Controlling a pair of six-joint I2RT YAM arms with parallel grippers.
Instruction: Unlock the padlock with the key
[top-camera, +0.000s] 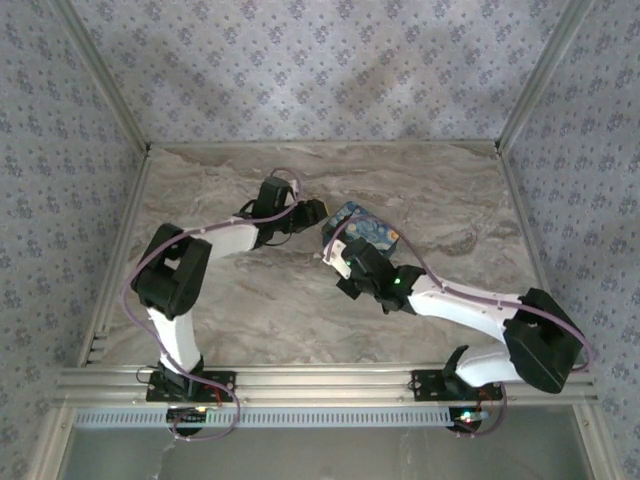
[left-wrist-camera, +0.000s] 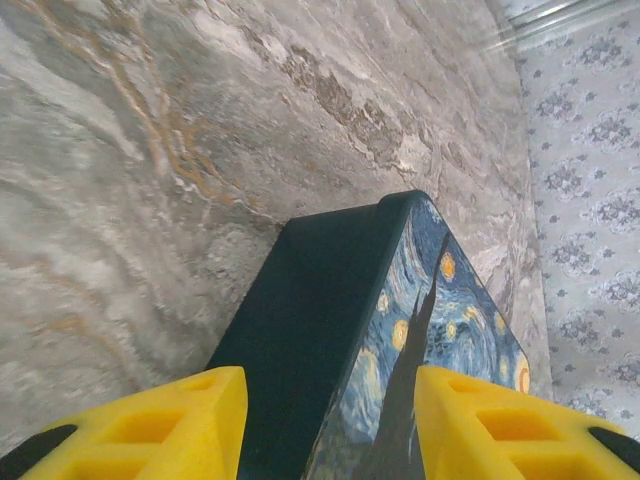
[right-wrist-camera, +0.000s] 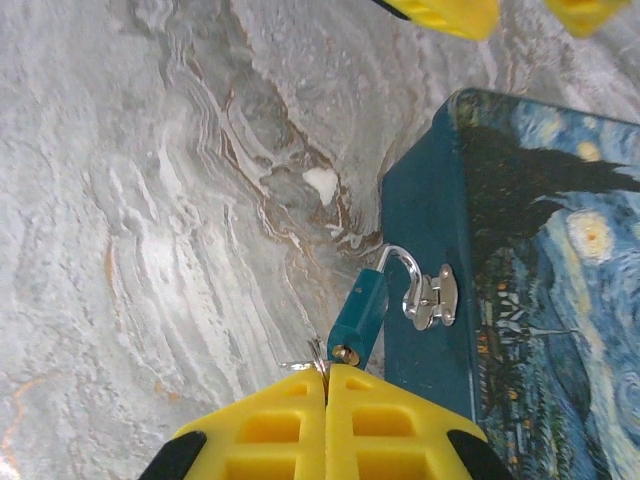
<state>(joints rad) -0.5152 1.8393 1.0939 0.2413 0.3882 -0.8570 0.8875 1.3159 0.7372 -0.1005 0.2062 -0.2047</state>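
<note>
Expect the light, rigid padlock (right-wrist-camera: 360, 308), hanging loose from the hasp (right-wrist-camera: 432, 298) on the near-left side of the box (right-wrist-camera: 540, 260), to swing when pushed; steady its blue body. Note the thin key (right-wrist-camera: 314, 358) pinched in the closed right gripper (right-wrist-camera: 326, 375), and the left gripper (left-wrist-camera: 330, 385) half-wide, not gripping the box.

We find nothing we can read in any view. The swirl-printed box (right-wrist-camera: 540, 300) carries a painted night sky of stars and swirls, with no lettering that we can make out. The padlock (right-wrist-camera: 358, 312) hanging from the box's latch shows a plain blue body. We can make out no brand or number on it. The sliver of key (right-wrist-camera: 314, 358) at its lower end is too small for us to tell any stamp.
</note>
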